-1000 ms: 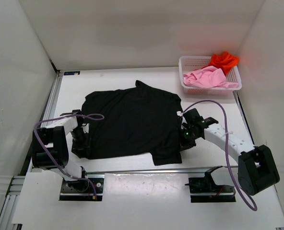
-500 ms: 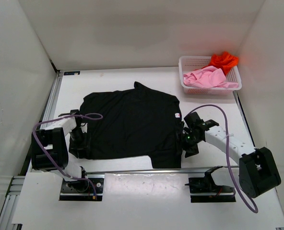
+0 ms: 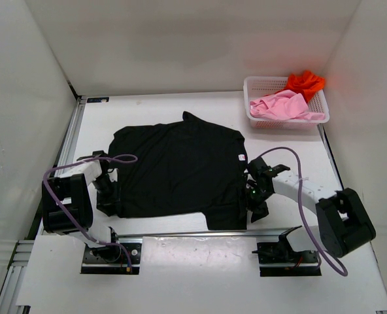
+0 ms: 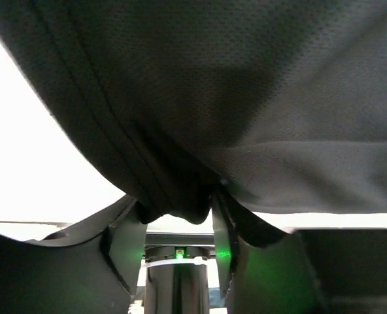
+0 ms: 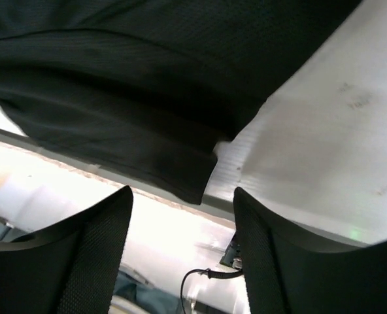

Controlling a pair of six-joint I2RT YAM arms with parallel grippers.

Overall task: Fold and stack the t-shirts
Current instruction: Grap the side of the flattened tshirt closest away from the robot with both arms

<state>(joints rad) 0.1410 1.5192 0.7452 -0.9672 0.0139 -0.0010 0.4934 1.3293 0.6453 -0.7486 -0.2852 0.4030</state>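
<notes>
Top external: I see the black t-shirt spread flat mid-table. The pink t-shirt and the orange-red t-shirt lie in the basket at the far right. The left gripper sits at the black shirt's left edge and the right gripper at its right edge.

Left wrist: A bunched fold of the black shirt sits between the fingers. I cannot tell whether it is clamped.

Right wrist: The jaws stand apart and hold nothing. The shirt hem lies just beyond the fingertips on the table.

The left pincer is closing on a fold of black t-shirt.
</notes>
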